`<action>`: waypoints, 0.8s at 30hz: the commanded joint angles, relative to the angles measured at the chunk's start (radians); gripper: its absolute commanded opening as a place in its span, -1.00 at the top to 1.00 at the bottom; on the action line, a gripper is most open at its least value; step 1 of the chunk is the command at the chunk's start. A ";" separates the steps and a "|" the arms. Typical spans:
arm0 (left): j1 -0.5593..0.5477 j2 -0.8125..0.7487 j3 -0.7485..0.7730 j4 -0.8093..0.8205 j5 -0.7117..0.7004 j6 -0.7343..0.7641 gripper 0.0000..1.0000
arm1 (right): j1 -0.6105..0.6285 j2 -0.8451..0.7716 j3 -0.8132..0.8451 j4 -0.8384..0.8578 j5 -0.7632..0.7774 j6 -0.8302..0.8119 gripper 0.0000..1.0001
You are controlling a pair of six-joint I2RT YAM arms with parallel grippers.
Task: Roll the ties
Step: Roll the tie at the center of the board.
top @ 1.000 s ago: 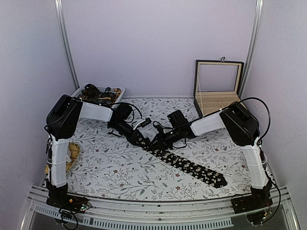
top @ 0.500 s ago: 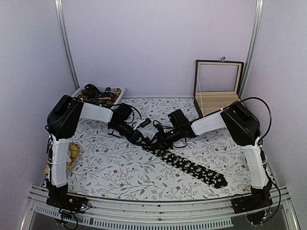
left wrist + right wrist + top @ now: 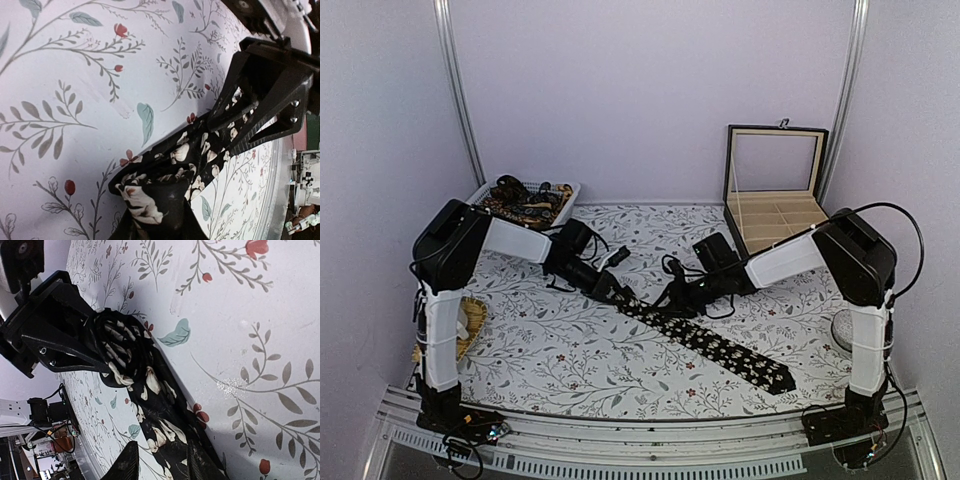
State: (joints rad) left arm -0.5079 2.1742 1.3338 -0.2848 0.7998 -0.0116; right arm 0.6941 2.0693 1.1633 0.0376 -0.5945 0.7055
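Observation:
A black tie [image 3: 710, 343] with pale flowers lies slanted across the flowered cloth, its wide end near the front right. My left gripper [image 3: 610, 288] is shut on the tie's bunched, folded-over upper end [image 3: 165, 180]; the fabric hides its fingertips in the left wrist view. My right gripper [image 3: 676, 300] hovers just down the tie from it, open. In the right wrist view its two fingertips [image 3: 131, 460] stand either side of the tie [image 3: 167, 427] without pinching it, and the left gripper [image 3: 60, 335] holds the curled end [image 3: 120, 350].
A white basket [image 3: 565, 190] with more ties sits at the back left. An open black box [image 3: 775, 200] with compartments stands at the back right. A woven item [image 3: 472, 325] lies by the left arm and a round pale object [image 3: 847, 328] by the right arm.
My left gripper has shut on the tie's end. My right gripper has let go, opened and drawn back to the right along the tie, its arm swinging right.

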 commanded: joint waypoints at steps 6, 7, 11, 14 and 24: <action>0.006 -0.038 -0.203 0.226 -0.208 -0.300 1.00 | -0.013 -0.009 -0.103 -0.124 0.094 -0.030 0.40; 0.005 -0.051 -0.228 0.254 -0.240 -0.347 1.00 | -0.013 -0.012 -0.110 -0.122 0.095 -0.031 0.42; -0.006 -0.081 -0.274 0.306 -0.304 -0.432 1.00 | -0.010 -0.025 -0.139 -0.109 0.096 -0.027 0.47; -0.051 -0.090 -0.240 0.233 -0.424 -0.421 1.00 | -0.005 -0.036 -0.151 -0.106 0.099 -0.020 0.48; -0.174 -0.076 -0.063 -0.094 -0.852 -0.326 1.00 | -0.005 -0.104 -0.151 -0.113 0.086 -0.005 0.40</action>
State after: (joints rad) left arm -0.6559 2.0533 1.2530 -0.1417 0.2771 -0.3874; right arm 0.6930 2.0224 1.0645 0.1200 -0.5777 0.6945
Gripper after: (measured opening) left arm 0.160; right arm 0.284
